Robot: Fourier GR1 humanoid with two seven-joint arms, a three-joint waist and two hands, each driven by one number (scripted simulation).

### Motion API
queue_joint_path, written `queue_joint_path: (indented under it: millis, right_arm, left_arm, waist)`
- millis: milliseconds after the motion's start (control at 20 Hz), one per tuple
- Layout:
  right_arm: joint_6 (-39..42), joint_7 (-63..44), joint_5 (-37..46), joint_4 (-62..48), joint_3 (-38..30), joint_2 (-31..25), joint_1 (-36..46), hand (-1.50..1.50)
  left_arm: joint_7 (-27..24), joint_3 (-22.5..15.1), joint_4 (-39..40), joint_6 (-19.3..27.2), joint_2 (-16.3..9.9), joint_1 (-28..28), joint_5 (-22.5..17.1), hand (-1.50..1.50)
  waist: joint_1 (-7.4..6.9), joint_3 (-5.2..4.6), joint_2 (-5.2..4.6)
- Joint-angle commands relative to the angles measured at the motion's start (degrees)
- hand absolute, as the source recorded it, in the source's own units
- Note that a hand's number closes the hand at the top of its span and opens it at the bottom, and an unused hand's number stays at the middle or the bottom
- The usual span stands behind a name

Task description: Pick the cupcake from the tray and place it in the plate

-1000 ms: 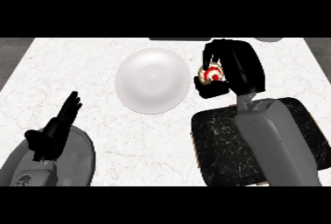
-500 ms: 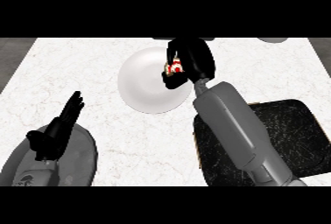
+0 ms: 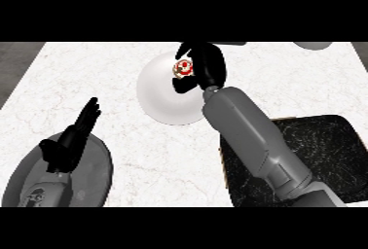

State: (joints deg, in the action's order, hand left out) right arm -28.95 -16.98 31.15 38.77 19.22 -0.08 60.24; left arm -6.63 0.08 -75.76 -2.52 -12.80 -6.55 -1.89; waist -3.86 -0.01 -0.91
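The cupcake (image 3: pixel 184 68) is being let go from the opened fingers of the right hand (image 3: pixel 205 65) above the plate (image 3: pixel 161 97), while the left hand (image 3: pixel 72 138) is rested with fingers straight.

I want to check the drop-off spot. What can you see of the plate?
The plate is plain white, smooth and glossy, round though it looks taller than wide. It lies flat on the marble counter, left of the dark tray. The right hand, opened around the cupcake, is over its upper right part and hides that edge. Whether the cupcake touches it cannot be told.
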Motion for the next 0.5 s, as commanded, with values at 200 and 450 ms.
queue_joint_path:
  millis: [200, 450]
  right_arm:
    - [-4.1, 0.32, -13.28, -8.62, 2.9, 0.08, 4.09, -1.5]
    - [-12.34, 8.3, -19.97, -6.56, -4.26, 0.08, 3.73, -1.5]
  left_arm:
    - [0.04, -0.19, 0.29, 0.29, 0.51, -0.28, 1.04, 0.0]
    - [0.3, 1.1, 0.1, -0.91, -0.62, -1.34, -0.18, 0.0]
  waist:
    - [-0.04, 0.01, 0.06]
    - [-0.08, 0.09, -0.23]
